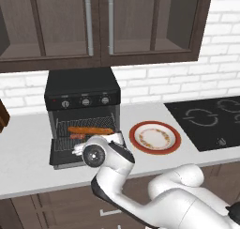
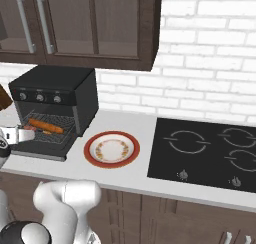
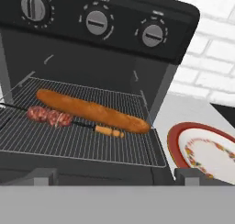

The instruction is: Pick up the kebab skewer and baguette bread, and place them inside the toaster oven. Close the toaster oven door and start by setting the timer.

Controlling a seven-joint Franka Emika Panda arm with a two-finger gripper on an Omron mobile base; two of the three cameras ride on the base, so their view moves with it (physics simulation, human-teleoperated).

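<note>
Gripper: the gripper (image 3: 112, 176) faced the open mouth of the toaster oven (image 3: 98, 23), its two dark fingertips (image 3: 42, 176) showing far apart at the bottom of the hand view; the jaws stood wide and held nothing.
Baguette bread: the baguette bread (image 3: 92, 110) lay on the wire rack (image 3: 78, 140) inside the oven, ahead of the jaws and well clear of both tips, slanting from the far left down toward the right tip's side.
Kebab skewer: the kebab skewer (image 3: 55, 117) lay on the same rack just on the jaws' side of the loaf, alongside it; its reddish chunks sat ahead of the left tip, its orange end reached toward the middle of the gap. Whether stick and loaf touched could not be told.
Toaster oven door: the toaster oven door (image 1: 63, 158) hung dropped open, flat below the rack, with the hand just over its front edge in the left base view.
Knobs: three round knobs (image 3: 97, 22) ran in a row above the opening, beyond and above the jaws.
Plate: a red-rimmed plate (image 3: 181, 142) sat on the counter (image 1: 28, 148) just beside the oven, off to the right tip's side.
Cooktop: a black cooktop (image 2: 200, 153) lay beyond the plate, well apart from the jaws.
</note>
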